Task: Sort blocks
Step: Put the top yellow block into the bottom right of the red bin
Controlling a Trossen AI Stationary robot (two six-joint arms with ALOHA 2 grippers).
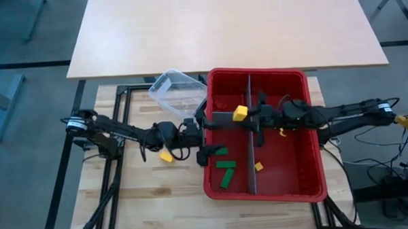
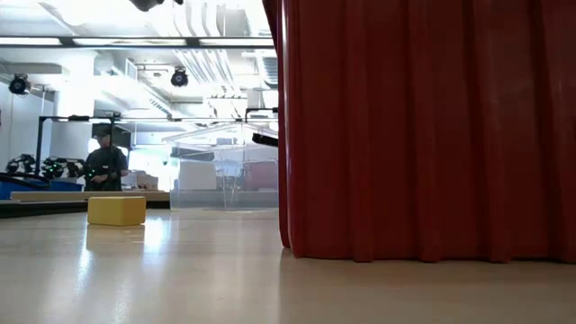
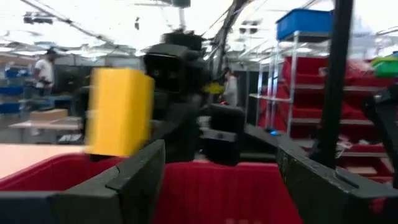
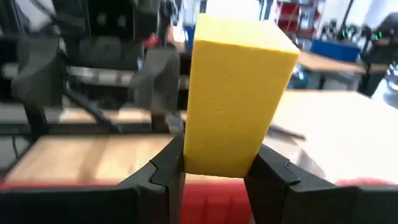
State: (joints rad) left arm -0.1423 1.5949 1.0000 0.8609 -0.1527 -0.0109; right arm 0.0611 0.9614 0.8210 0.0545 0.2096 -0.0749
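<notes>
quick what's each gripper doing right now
Left gripper: open, empty, at the red bin's left wall.
Right gripper: shut on a yellow block, above the bin.

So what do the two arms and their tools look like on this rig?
Both arms are dark, slim and jointed, with black cables looped alongside. Each has a white label band near its base, and the right arm also shows a yellow tag there. The left tool and right tool end in two dark, angular, matte fingers.

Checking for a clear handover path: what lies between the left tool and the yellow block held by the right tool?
Nothing: in the left wrist view the open left tool faces the yellow block across a bare gap; the right tool grips it above the red bin.
</notes>
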